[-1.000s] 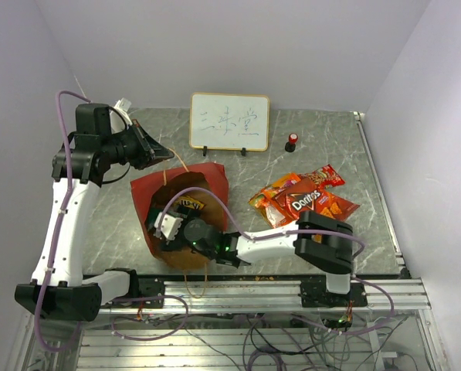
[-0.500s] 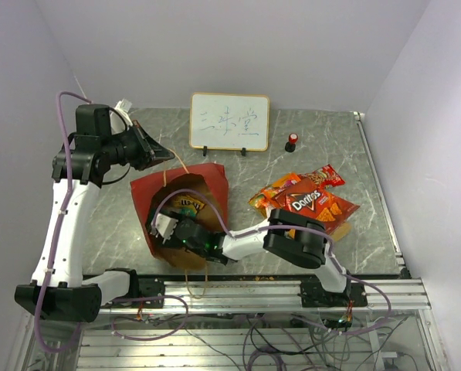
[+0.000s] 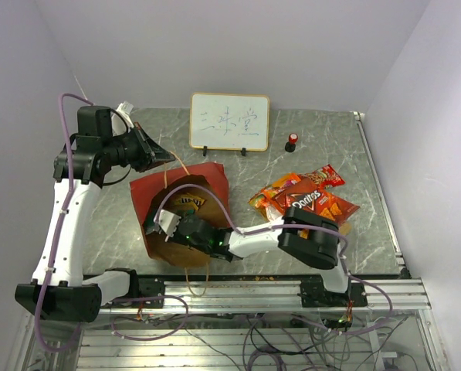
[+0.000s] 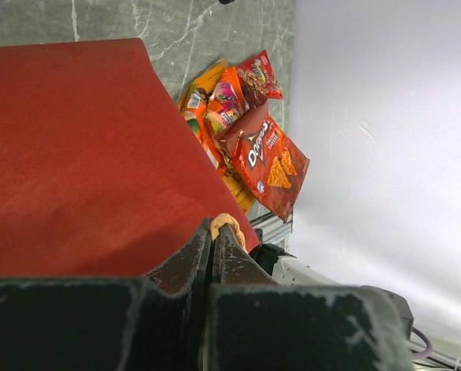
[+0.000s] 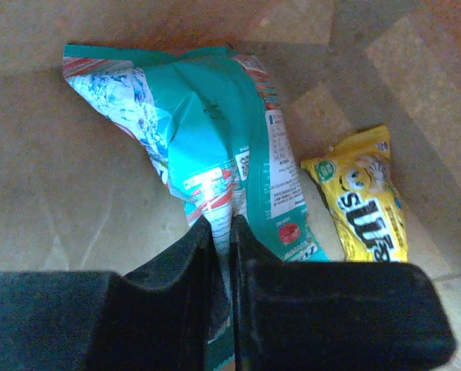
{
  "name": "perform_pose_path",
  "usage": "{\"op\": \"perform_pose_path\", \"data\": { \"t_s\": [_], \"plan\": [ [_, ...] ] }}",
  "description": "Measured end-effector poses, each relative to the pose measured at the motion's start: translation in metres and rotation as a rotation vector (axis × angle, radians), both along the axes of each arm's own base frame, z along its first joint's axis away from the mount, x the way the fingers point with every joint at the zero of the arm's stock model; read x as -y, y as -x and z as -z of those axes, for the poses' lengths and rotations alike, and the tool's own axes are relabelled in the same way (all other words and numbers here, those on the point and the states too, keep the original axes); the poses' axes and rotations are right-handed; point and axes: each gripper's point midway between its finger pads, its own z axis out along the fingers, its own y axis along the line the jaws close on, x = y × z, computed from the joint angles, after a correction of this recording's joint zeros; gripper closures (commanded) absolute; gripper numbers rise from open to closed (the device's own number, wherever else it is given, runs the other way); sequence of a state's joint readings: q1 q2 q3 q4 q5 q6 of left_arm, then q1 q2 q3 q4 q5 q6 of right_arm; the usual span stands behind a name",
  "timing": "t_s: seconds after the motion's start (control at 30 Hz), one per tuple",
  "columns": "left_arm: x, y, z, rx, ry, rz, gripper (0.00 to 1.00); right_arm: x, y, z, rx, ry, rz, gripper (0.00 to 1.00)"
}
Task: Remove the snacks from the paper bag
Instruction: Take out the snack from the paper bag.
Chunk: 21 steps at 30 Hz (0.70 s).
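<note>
The paper bag [image 3: 213, 182] lies on its side, red outside [image 4: 83, 154], brown inside [image 5: 60, 193], its mouth toward the arms. My left gripper [image 3: 168, 154] [image 4: 218, 228] is shut on the bag's string handle [image 4: 228, 224] and holds it up. My right gripper [image 3: 159, 226] [image 5: 222, 226] reaches inside the bag and is shut on a pinched fold of a teal-white packet [image 5: 207, 131]. A yellow M&M's packet [image 5: 369, 209] [image 3: 190, 202] lies beside it in the bag. Several snacks, with a red Doritos bag [image 3: 306, 199] [image 4: 265, 158] on top, lie on the table right of the bag.
A small whiteboard [image 3: 229, 121] stands at the back of the marble table [image 3: 114, 216]. A red-capped black bottle [image 3: 291, 141] stands to its right. The right arm's elbow [image 3: 311, 236] hangs near the front rail, close to the snack pile.
My right gripper's jaws have closed from wide open onto the teal-white packet inside the bag, and its elbow has shifted. The left arm and the handle have not moved.
</note>
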<state>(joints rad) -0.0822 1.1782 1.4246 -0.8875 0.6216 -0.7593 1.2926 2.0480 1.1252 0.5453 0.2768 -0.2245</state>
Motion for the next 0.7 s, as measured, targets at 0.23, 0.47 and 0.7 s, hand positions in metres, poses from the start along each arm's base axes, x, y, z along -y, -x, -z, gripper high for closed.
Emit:
{"op": "perform_pose_path", "data": {
  "t_s": [0.23, 0.47, 0.7],
  "plan": [
    [0.0, -0.002, 0.0, 0.004, -0.002, -0.003, 0.93, 0.024, 0.011, -0.028, -0.023, 0.019, 0.002, 1.0],
    [-0.001, -0.005, -0.001, 0.007, 0.0, -0.018, 0.93, 0.051, 0.024, -0.066, -0.051, -0.006, -0.001, 1.0],
    [-0.005, -0.01, 0.001, 0.013, -0.018, -0.044, 0.93, 0.079, 0.053, -0.108, -0.111, -0.063, -0.095, 1.0]
  ]
}}
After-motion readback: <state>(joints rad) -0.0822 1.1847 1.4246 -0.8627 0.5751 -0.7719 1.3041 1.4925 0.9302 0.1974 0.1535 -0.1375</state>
